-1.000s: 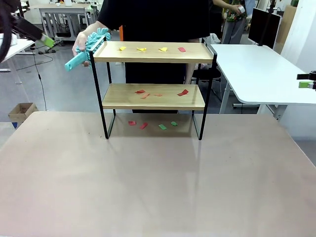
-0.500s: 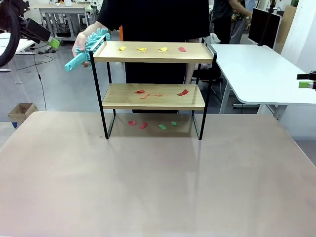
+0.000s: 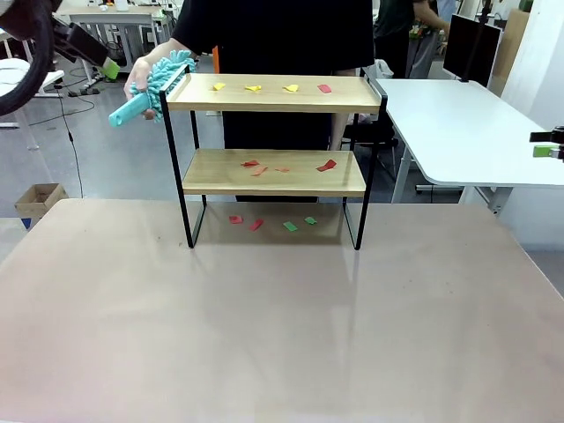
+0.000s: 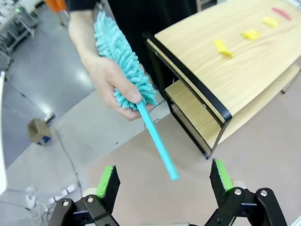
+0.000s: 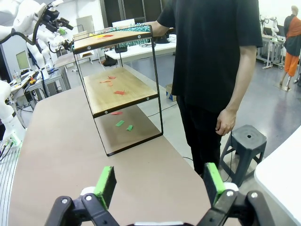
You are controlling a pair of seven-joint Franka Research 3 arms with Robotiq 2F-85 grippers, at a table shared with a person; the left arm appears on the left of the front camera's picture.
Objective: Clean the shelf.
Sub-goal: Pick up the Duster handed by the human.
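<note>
**A:** Why hold the duster by its fluffy end?

**B:** It looks to me like a handover. The hand (image 4: 106,80) clasps the duster (image 4: 124,70) by the fluff at the 10 o'clock corner of the shelf (image 3: 273,105). That leaves the bare handle (image 4: 157,141) pointing at the left gripper (image 4: 163,178), whose jaws are spread wide with nothing in them.

**A:** And the shelf itself?

**B:** It stands on the table (image 3: 264,335), at 12 o'clock from the table's middle, near the far edge. Scraps (image 3: 253,88) lie on its top and middle boards and on the table beneath, so I'd say no cleaning is done yet.

**A:** What about the right gripper (image 5: 159,182)?

**B:** It's also wide open and empty, off at 3 o'clock and well apart from the shelf. It's probably kept clear of the handover.

**A:** What can't you make out?

**B:** I can't tell exactly how far short of the left fingers the handle's tip lies, because the wrist view gives no depth. The palm hides part of the fluff. In the front view the frame's edge cuts off most of the right gripper. The scraps could be paper or tape; I can't tell which.
</note>
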